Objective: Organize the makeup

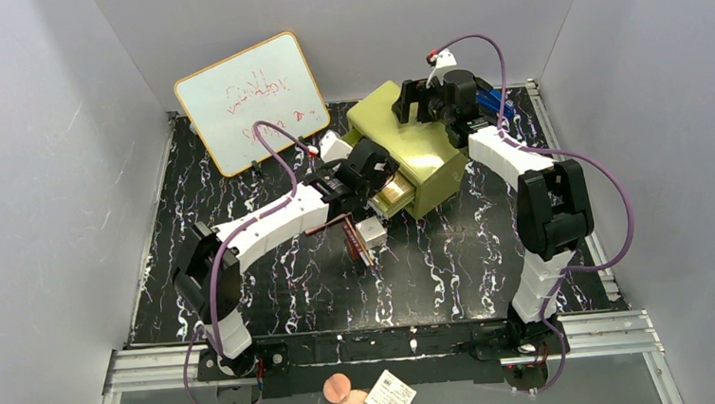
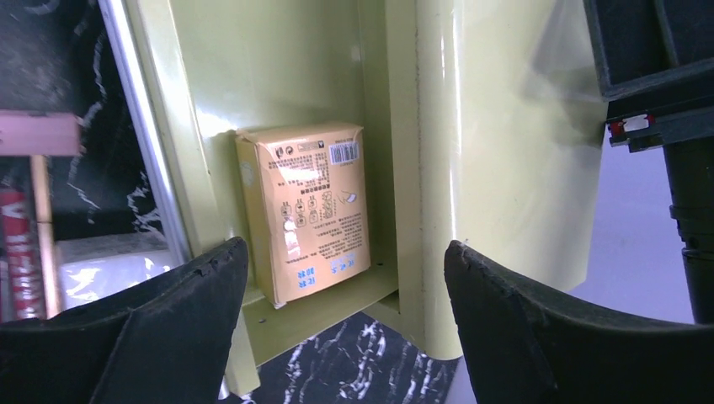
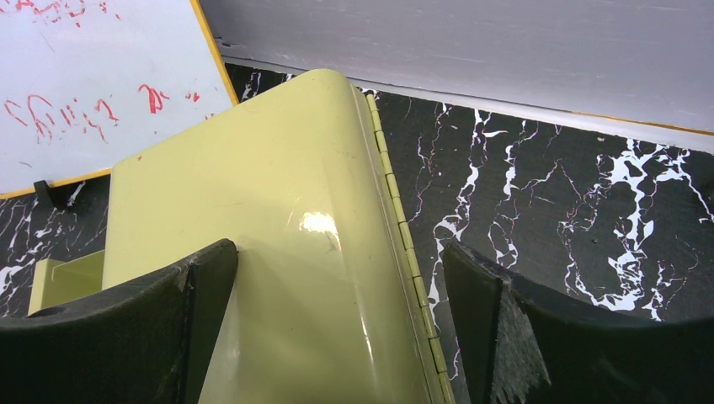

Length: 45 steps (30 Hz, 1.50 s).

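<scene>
The flat tan-orange palette [image 2: 307, 210] lies inside the open drawer of the olive-yellow chest [image 1: 417, 150]; it also shows in the top view [image 1: 393, 196]. My left gripper [image 1: 378, 177] [image 2: 345, 282] is open and empty, right above that drawer. The small white square box [image 1: 371, 231] sits on the table just in front of the drawer, with a thin dark-red pencil [image 1: 327, 227] and a reddish flat case [image 1: 361, 246] beside it. My right gripper [image 1: 411, 103] [image 3: 337, 278] is open, its fingers astride the chest's top [image 3: 278, 252] near the hinge.
The whiteboard [image 1: 252, 100] with red writing leans at the back left. Grey walls enclose the black marbled table [image 1: 454, 271]. Something blue [image 1: 491, 100] lies behind the right arm at the back right.
</scene>
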### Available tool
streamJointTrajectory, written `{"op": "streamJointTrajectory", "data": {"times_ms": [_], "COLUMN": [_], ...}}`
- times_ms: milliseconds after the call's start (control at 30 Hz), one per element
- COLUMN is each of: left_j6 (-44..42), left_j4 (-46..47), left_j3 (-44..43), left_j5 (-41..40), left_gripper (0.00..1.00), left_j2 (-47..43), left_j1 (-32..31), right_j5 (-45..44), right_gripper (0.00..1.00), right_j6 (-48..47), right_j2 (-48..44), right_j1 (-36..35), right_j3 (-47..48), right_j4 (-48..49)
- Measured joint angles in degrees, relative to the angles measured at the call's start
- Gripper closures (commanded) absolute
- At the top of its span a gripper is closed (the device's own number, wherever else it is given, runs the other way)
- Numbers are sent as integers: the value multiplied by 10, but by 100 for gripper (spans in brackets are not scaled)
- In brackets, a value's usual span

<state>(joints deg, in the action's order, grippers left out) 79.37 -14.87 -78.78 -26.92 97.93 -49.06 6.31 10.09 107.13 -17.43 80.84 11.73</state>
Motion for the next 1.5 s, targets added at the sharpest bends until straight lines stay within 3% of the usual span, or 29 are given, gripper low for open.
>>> {"op": "streamJointTrajectory", "data": {"times_ms": [233,433,733,1067,1500], "left_j6": [-107,-188,-145,-115,-123], "left_j4": [-76,-144,-218,-191,-125], "left_j3": [-58,-75,126,153,125], "left_j5": [-71,-82,-88,-182,-225], "left_gripper": [17,10,1,1,2], "left_j2": [-35,-102,-184,-125,14], "left_j1": [-6,-23,-111,-205,-207], "right_j5": [0,0,0,2,2], "right_gripper": [1,1,1,1,1], "right_j6": [0,0,0,2,2], "right_j2": [0,1,2,2,2], "right_j1": [0,0,0,0,0], "right_j3": [0,0,1,3,4], "right_j4": [0,0,-2,-5,-6]}}
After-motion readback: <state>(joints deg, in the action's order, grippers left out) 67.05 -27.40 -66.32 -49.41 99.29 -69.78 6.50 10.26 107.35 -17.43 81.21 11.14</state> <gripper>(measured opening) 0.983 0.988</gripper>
